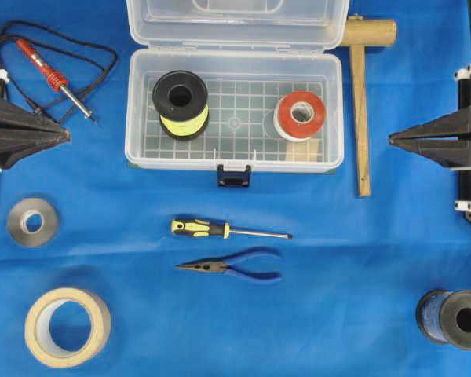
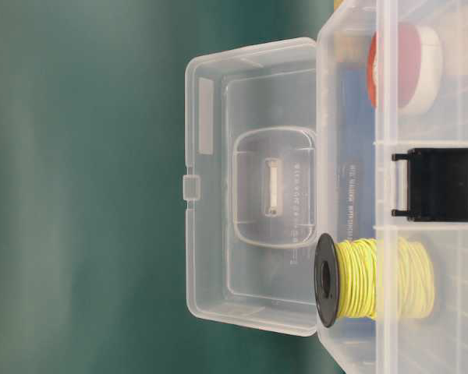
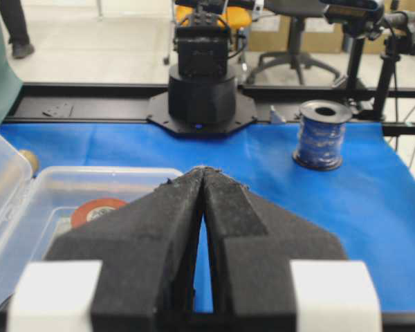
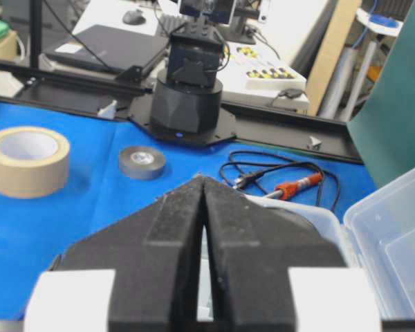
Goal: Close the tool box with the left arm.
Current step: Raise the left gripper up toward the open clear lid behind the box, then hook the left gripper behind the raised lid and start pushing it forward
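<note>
Between our two sets of fingers, well apart from both, the tool box (image 1: 234,110) sits on the blue tabletop (image 1: 337,259) with its clear lid (image 1: 237,22) swung back and its black latch (image 1: 234,175) hanging at the front edge. We count two spools inside: one black spool of yellow wire (image 1: 180,104) toward our left fingers (image 1: 63,135) and one red and white tape roll (image 1: 300,115) toward our right fingers (image 1: 394,140). Both pairs of fingers are pressed together and grip nothing.

Near the left fingers we count one red-handled soldering iron (image 1: 56,80) with a black cord, one grey tape roll (image 1: 32,222) and one beige masking tape roll (image 1: 67,327). Between the two pairs, in front of the box, lie one yellow and black screwdriver (image 1: 228,230) and one pair of blue-handled pliers (image 1: 231,267). Near the right fingers we count one wooden mallet (image 1: 363,94) and one spool of blue wire (image 1: 452,318).

Raised writing on the lid shows in the table-level view, too small for us to read.
</note>
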### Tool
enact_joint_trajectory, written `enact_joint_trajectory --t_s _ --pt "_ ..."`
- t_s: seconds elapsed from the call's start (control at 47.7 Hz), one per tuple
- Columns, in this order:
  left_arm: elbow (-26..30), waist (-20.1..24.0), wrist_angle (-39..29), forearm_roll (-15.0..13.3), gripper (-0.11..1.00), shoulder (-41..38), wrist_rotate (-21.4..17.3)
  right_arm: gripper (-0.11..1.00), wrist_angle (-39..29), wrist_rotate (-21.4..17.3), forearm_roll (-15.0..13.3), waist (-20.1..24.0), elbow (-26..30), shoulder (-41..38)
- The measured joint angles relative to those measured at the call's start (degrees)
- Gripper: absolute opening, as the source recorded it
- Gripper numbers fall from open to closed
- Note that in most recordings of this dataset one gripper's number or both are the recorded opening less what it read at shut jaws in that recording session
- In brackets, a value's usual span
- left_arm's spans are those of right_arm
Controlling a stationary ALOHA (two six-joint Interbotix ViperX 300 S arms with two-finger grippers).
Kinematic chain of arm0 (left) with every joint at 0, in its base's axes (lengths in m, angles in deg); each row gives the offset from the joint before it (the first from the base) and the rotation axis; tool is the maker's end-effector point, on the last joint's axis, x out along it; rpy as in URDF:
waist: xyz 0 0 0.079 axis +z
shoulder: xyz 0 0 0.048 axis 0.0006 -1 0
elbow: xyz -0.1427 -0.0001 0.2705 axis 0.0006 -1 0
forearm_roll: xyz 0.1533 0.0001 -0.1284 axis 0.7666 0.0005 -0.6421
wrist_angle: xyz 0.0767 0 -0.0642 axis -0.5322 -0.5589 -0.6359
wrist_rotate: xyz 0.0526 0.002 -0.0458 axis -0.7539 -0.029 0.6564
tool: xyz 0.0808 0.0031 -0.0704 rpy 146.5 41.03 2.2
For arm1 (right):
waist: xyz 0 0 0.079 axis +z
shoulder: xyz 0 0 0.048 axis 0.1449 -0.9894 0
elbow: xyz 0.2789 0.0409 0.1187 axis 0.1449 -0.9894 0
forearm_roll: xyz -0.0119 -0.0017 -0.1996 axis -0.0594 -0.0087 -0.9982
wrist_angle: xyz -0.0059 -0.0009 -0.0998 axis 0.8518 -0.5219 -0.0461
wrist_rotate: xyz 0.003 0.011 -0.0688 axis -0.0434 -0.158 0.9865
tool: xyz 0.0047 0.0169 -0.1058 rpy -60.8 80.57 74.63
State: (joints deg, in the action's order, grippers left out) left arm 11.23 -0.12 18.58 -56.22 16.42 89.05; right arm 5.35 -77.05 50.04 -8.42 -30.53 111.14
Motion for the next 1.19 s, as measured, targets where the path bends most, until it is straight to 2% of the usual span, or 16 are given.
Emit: enact_joint_trajectory --t_s 0.168,0.273,0.566,0.692,0.734,0.797,0.943,1.027,1.195 --pt "0.0 0.1 0.0 -1.7 0.00 -0.2 -0.3 0.00 -1.0 -0.1 0.1 0.0 0.8 -0.2" --pt "1.3 1.9 -1.3 -1.9 0.00 -0.6 -0.1 0.00 -1.3 -0.1 0.1 -0.1 1.2 -0.4" --pt "11.9 12.3 -15.6 -1.9 0.00 -3.8 -1.0 0.00 -2.6 -0.1 0.0 -0.9 1.3 -0.9" --pt "16.9 15.9 -21.1 -1.9 0.02 -7.0 -3.3 0.00 -3.1 -0.1 0.0 -0.9 1.3 -1.2" --pt "18.3 16.9 -22.3 -1.9 0.08 -8.3 -4.1 0.00 -3.3 -0.1 0.0 -0.9 1.3 -1.4" --pt "20.6 18.3 -23.8 -1.9 0.24 -10.5 -5.3 0.00 -3.5 -0.1 0.0 -1.0 1.3 -1.4" --pt "25.2 22.0 -25.6 -1.9 0.67 -15.7 -7.0 0.00 -4.2 0.1 0.0 -1.0 1.3 -1.4" --pt "27.2 24.5 -26.3 -1.9 0.87 -18.5 -8.1 0.00 -4.7 0.2 0.0 -1.0 1.3 -1.5" --pt "32.3 29.6 -29.0 -1.8 0.90 -26.5 -12.3 0.00 -5.8 0.2 0.0 -1.0 1.3 -1.4"
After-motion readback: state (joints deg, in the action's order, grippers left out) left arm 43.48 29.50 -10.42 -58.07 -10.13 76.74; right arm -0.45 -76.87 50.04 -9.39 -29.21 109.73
